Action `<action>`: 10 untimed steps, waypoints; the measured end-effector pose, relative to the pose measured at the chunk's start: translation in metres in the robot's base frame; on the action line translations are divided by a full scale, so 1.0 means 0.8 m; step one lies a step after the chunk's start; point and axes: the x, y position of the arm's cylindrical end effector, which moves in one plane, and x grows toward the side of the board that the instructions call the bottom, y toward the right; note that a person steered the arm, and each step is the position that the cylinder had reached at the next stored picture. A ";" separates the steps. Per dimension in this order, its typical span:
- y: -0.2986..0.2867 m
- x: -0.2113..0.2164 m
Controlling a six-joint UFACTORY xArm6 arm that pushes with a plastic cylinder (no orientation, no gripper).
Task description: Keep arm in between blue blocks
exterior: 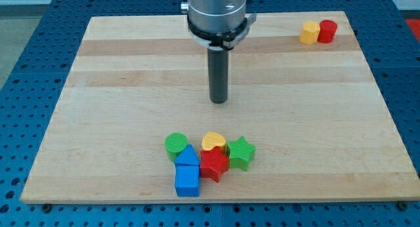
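Two blue blocks lie near the view's bottom, touching each other: a blue triangular block (187,157) above a blue cube (187,180). My tip (218,101) is at the board's middle, well above them and a little to their right, touching no block. Around the blue blocks sit a green cylinder (175,144), a yellow heart (214,142), a red star (214,165) and a green star (241,152), packed in one cluster.
A yellow hexagonal block (310,32) and a red cylinder (327,31) stand side by side at the view's top right. The wooden board (98,109) lies on a blue perforated table; the arm's body hangs over the board's top edge.
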 end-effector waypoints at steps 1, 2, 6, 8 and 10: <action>0.035 0.008; 0.035 0.008; 0.086 0.152; 0.086 0.222; 0.072 0.223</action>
